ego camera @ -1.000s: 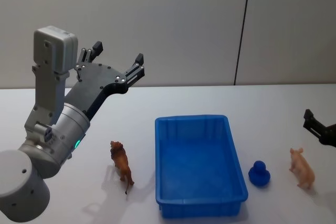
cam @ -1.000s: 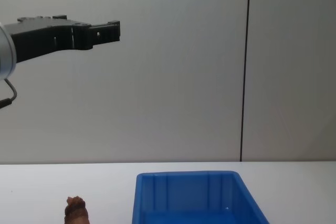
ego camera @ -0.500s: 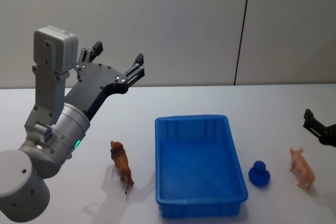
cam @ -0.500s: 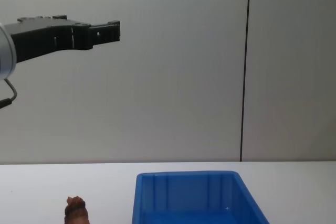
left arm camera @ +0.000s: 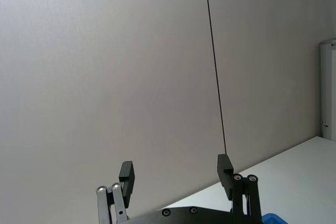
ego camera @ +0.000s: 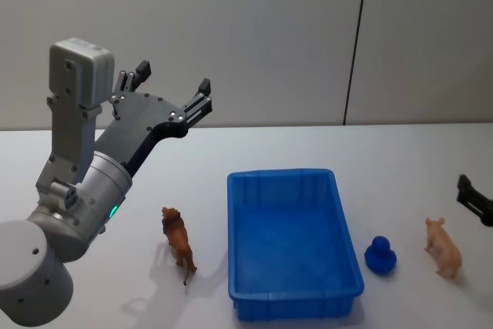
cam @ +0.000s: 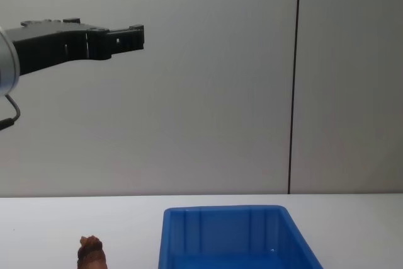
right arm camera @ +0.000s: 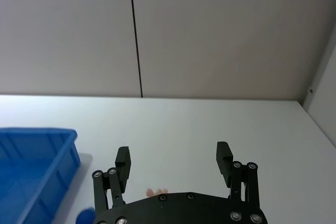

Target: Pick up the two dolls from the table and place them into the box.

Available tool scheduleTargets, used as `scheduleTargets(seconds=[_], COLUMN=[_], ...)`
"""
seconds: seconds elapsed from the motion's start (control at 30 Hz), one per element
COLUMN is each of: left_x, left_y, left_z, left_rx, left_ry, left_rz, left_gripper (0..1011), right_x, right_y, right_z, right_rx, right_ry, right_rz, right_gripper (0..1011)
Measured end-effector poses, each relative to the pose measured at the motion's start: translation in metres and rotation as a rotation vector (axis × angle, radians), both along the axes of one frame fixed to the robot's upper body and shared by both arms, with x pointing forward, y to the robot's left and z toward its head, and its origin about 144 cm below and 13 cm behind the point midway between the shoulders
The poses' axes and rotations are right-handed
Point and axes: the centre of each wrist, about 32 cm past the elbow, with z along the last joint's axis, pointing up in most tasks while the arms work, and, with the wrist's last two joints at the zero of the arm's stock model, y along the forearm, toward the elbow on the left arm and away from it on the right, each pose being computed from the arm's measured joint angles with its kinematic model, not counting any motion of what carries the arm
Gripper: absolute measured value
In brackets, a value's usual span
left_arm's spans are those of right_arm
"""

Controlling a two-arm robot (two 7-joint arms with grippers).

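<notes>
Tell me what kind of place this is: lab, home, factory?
Probably a robot test lab: a plain white table against a bare grey panelled wall, with a blue box, a brown doll and a pink doll laid out.

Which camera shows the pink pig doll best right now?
Head view: the pink pig doll stands whole on the table, right of the box. The right wrist view catches a pink sliver of it past the right gripper.
</notes>
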Motion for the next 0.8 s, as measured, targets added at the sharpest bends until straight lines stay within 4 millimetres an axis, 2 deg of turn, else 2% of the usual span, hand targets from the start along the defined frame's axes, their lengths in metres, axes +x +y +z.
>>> scheduleTargets(seconds=[0.4, 0.8], left_x=[0.000, 0.000], left_y=[0.000, 0.000], left_z=[0.000, 0.000], left_rx=[0.000, 0.000], left_ry=[0.000, 0.000], left_rz=[0.000, 0.000], left_gripper=[1001, 1001], right_x=[-0.023, -0.023], right_y=[-0.019, -0.029], right_z=[-0.008, -0.021], right_rx=[-0.053, -0.098], right_ry=[0.143, 0.277], right_rz=[-0.021, 0.038], right_gripper=[1005, 1005])
